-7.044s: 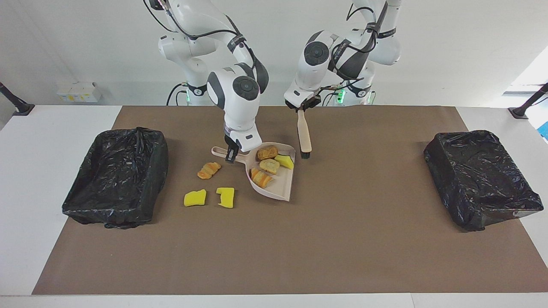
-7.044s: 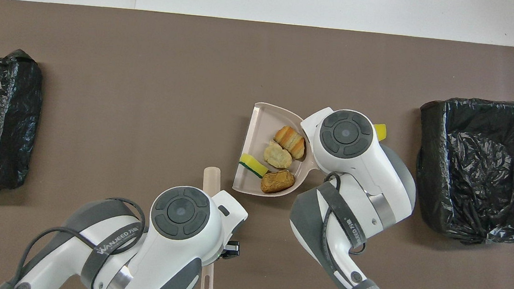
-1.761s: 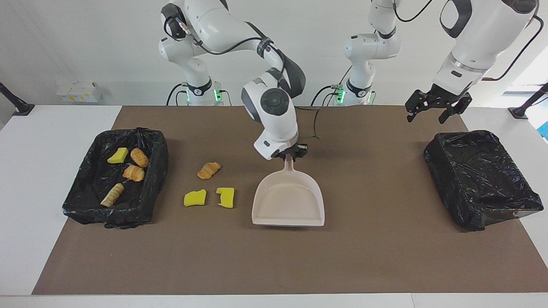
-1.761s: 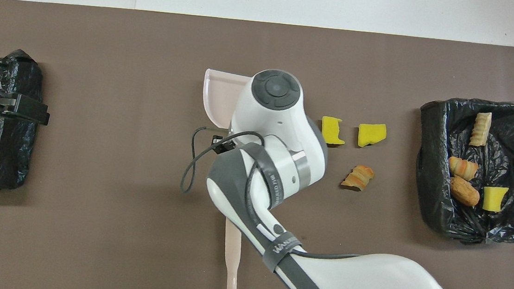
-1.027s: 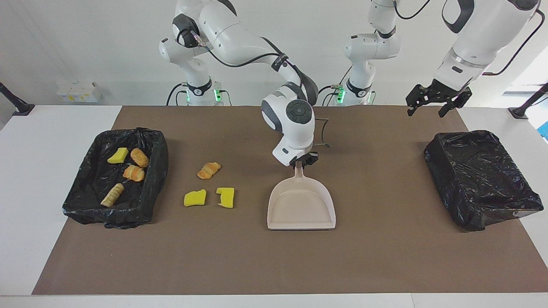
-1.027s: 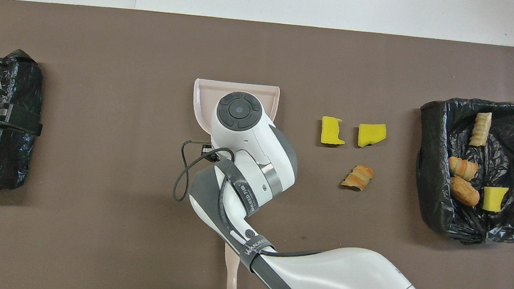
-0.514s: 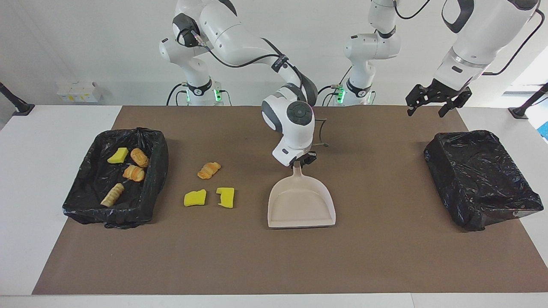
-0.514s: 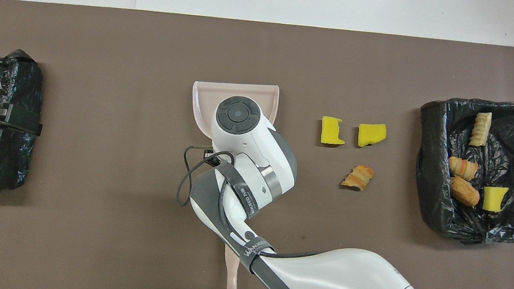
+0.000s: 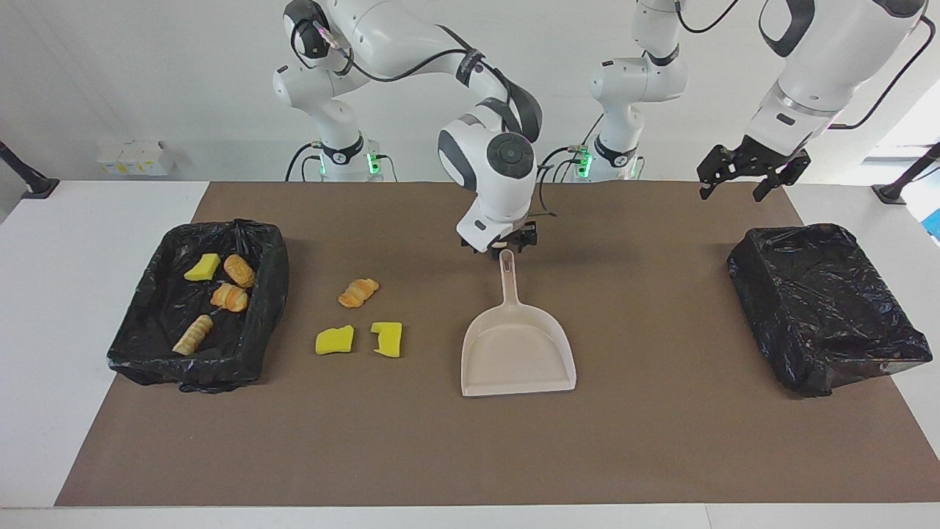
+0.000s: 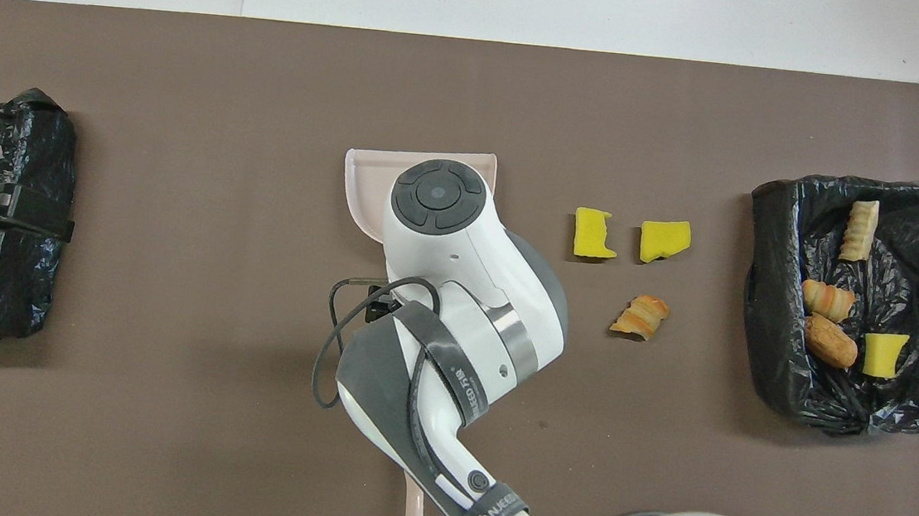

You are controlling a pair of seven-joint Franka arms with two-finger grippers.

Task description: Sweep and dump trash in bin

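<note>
My dustpan [image 9: 518, 353] is lying flat mid-table, its long axis running toward and away from me — mouth pointing away, handle tip toward my bases. My right gripper [image 9: 507, 246] is hovering just above that handle tip, fingers now parted; half a second ago they were clamping it. My left gripper [image 9: 742, 173] is waiting spread — over the empty bin [image 9: 826, 305].

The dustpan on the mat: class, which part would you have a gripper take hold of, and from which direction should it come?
Grip the dustpan by its narrow handle, coming straight down from above. The pan lies flat, its handle pointing toward the robots and its wide mouth away. The right gripper is just above the handle's end, a likely sign that this approach suits.
</note>
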